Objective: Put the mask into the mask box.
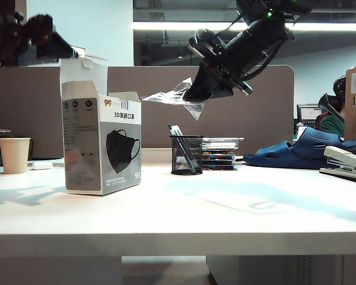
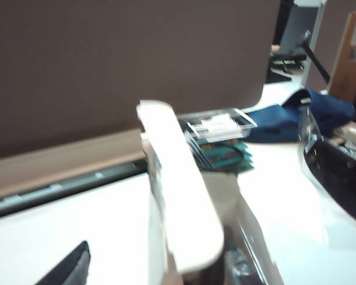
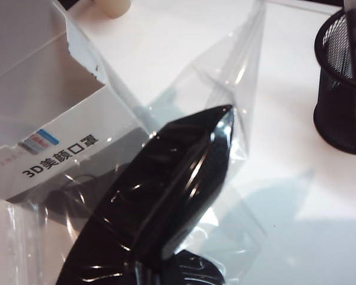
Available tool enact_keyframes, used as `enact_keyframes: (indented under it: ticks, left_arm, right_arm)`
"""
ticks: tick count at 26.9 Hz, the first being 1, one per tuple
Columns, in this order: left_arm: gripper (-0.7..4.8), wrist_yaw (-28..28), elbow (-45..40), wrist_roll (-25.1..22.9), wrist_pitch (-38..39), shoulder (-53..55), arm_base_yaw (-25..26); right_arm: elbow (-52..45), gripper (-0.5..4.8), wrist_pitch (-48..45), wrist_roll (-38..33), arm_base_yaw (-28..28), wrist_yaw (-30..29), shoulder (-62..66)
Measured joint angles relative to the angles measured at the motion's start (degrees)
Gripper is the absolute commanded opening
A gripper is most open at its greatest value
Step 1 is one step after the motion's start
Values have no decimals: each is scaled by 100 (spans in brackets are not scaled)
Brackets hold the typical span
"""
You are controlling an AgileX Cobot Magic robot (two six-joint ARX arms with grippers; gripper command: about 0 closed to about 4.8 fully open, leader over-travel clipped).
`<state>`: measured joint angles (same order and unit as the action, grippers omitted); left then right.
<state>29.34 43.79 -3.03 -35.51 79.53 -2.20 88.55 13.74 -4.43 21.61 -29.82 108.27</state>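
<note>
White surface (image 1: 225, 208) carries the mask box (image 1: 101, 145) at left, top flaps open. The left hand (image 1: 65, 50) hovers above the box's far-left flap; its jaws are partly open; whether they are moving cannot be told. A black mesh pen cup (image 1: 186, 155) stands at centre. The right hand (image 1: 196, 92), raised right of the box, is clenched on the mask (image 3: 160, 196).
</note>
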Motion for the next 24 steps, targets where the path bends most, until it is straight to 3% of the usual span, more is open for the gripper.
enact_keyframes:
  ticks: [12,15,17,19,24]
  left_arm:
    - [268,109,199,-256,9,522,0]
    - [182,111,450,-256,9,761,0]
    - [74,111,542,-254,-15,866,0]
    - [23,120,590,-254,-31,940,0]
    - [12,319,608,-243,-66,1003,0]
  right_arm:
    - [0,-5,-203,-173,44,-280,0]
    - [0,-5,-372,-175,181,-341,0]
    - [0,-5,-525,-173,260,-345,0]
    - [0,-5,-793,-168,350,-345,0]
    - [0,-5,-1729,-166,522,-328,0]
